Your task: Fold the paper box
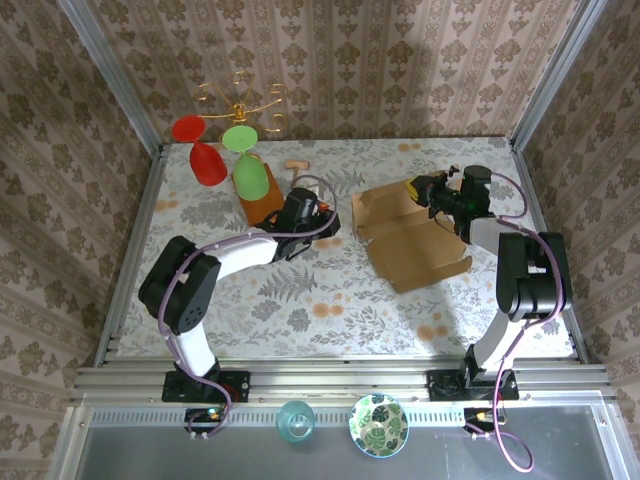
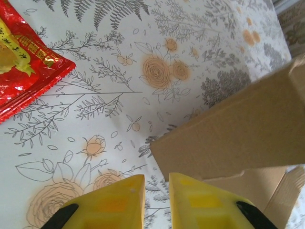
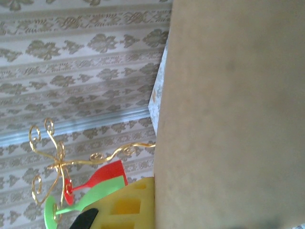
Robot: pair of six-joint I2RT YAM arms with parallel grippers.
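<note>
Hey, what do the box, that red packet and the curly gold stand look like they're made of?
The paper box looks like plain brown cardboard: matte, fibrous, with cut flap edges. The red packet seems to be glossy plastic or foil film, judging by its crinkles and bright glare. The gold stand looks like thin bent metal wire with a shiny gold finish, though coated plastic can't be ruled out.

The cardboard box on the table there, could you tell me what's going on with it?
Two arms are folding the paper box, which lies partly unfolded at the table's right. The right gripper is at its far edge, a panel pressed against its finger. The left gripper, nearly closed, sits just short of a raised flap, holding nothing.
</note>
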